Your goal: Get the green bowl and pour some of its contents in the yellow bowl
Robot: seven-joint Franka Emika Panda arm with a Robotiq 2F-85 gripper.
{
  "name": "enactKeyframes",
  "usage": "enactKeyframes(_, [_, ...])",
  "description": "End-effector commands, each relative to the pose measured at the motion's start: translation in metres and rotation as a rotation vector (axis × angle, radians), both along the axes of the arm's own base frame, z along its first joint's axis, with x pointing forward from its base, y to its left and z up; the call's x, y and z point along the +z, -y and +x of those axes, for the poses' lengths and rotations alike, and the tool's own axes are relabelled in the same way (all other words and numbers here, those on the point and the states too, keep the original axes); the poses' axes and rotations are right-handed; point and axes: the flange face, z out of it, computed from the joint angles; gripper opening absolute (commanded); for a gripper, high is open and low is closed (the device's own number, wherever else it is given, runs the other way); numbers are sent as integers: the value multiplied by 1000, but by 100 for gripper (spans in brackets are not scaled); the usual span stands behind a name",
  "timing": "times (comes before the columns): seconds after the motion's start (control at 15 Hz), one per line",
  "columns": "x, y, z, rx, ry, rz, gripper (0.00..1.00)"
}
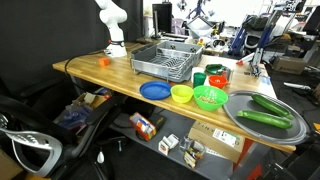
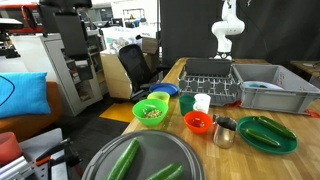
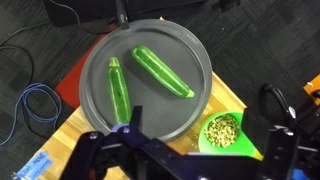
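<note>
In an exterior view, your green bowl (image 1: 210,97) sits on the desk (image 1: 95,72) just beside the yellow bowl (image 1: 181,94), with the grey tray (image 1: 240,105) on its other side. In an exterior view, the green bowl (image 2: 151,110) shows pale bits inside, yellow bowl (image 2: 160,96) right behind it. Wrist view: your gripper (image 3: 200,140) hangs wide open, holding nothing, above the grey tray (image 3: 180,40) with two cucumbers (image 3: 163,72), green bowl (image 3: 222,130) just beside its rim.

Soft, even light reaches everything under my gripper (image 3: 203,128). The grey tray (image 3: 170,45) below it carries a faint sheen and barely any shadow. My fingers (image 3: 130,125) blur nearest the lens. Both exterior views look coarse, with dark backdrops.
</note>
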Motion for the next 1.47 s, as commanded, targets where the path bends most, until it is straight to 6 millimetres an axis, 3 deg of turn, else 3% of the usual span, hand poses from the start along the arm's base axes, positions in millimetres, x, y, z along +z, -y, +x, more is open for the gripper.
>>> enactKeyframes(0.0, [-2, -17, 25, 98, 17, 41, 100])
enactKeyframes(0.27, [-10, -38, 42, 182, 24, 58, 100])
enactKeyframes(0.33, [-6, -37, 34, 149, 30, 51, 100])
enactKeyframes(1.07, [-12, -39, 38, 194, 19, 60, 100])
enactKeyframes(1.4, [-32, -50, 58, 332, 71, 131, 100])
